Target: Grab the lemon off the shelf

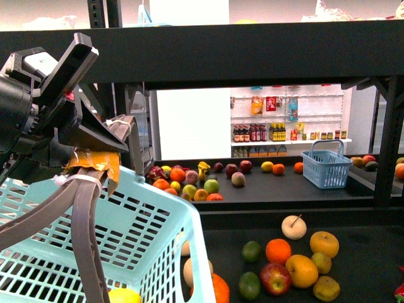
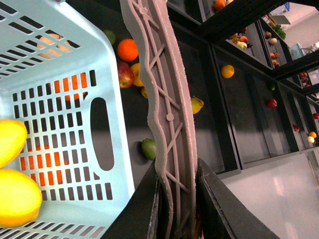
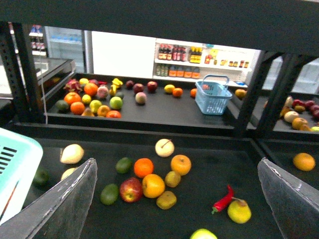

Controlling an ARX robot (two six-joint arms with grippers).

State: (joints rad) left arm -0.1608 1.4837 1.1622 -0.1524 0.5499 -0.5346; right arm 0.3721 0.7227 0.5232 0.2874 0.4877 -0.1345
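The lemon (image 3: 239,211), small, yellow and oval, lies on the dark lower deck of the black shelf (image 3: 149,130) beside a red chili (image 3: 223,199). My right gripper (image 3: 177,167) hangs open above the deck with nothing between its clear fingers (image 3: 65,204); the lemon lies near one finger. The lemon (image 2: 198,105) also peeks out behind the basket handle (image 2: 164,99). My left gripper (image 2: 177,169) is shut on that grey handle (image 1: 82,208), and the light-blue basket (image 1: 151,221) hangs from it. Two bright-yellow oval fruits (image 2: 15,194) lie inside the basket (image 2: 60,64).
A cluster of an orange (image 3: 143,167), an apple (image 3: 130,189), limes (image 3: 109,194) and yellow-orange fruits (image 3: 153,185) lies mid-deck. The farther deck holds more fruit and a small blue basket (image 3: 212,97). A shelf upright (image 1: 386,145) stands at the right. White shelves of bottles (image 1: 287,129) are behind.
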